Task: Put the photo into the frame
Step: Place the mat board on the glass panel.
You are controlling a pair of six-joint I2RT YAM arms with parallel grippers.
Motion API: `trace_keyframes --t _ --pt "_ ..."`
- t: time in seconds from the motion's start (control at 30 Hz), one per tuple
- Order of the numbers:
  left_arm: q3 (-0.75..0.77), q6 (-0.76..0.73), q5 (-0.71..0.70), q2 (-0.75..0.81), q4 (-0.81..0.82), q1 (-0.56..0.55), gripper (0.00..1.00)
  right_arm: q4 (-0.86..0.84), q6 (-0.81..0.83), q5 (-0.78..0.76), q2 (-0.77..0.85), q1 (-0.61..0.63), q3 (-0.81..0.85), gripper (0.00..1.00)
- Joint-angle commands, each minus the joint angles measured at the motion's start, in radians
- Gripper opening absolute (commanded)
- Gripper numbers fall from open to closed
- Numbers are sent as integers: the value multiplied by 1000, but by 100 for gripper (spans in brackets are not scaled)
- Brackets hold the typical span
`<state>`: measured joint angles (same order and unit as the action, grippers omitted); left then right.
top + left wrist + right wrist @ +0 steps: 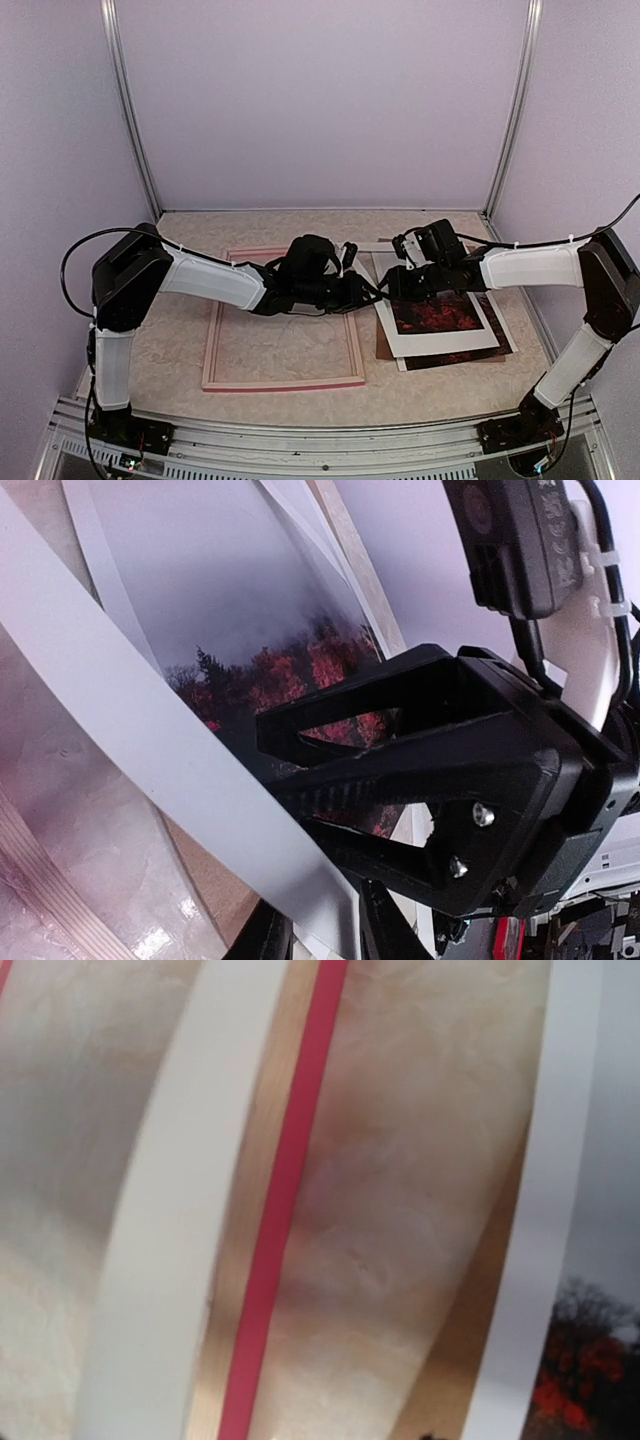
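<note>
Red-foliage photo [440, 318] lies flat just right of pale frame [285, 381]

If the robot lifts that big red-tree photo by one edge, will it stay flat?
Probably not: the photo looks paper-thin, and its white border seems to curve in the left wrist view, so it would likely droop. It also looks light, so a push may slide it across the brown board.

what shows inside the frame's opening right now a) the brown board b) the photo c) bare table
c: only marbled table shows within the frame, and the photo lies off to its right.
</note>
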<state>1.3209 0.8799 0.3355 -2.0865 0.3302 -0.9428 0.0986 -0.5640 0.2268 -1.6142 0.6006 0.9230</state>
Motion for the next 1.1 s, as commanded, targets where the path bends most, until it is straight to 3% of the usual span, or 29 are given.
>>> trace_keyframes --t 0.0,0.1,0.43,0.67,1.07 --pt "-14 19 -5 7 39 15 24 -30 -29 -16 16 33 7 41" --pt "-21 38 2 3 61 19 23 -44 -48 -36 17 50 -3 41" --pt "-73 117 56 5 172 43 6 -83 -76 -47 24 68 -32 42" --pt "-107 101 76 46 173 59 0 16 -34 -155 62 67 -2 48" --pt "-207 -28 173 325 -98 97 0 222 60 -340 177 49 52 54"
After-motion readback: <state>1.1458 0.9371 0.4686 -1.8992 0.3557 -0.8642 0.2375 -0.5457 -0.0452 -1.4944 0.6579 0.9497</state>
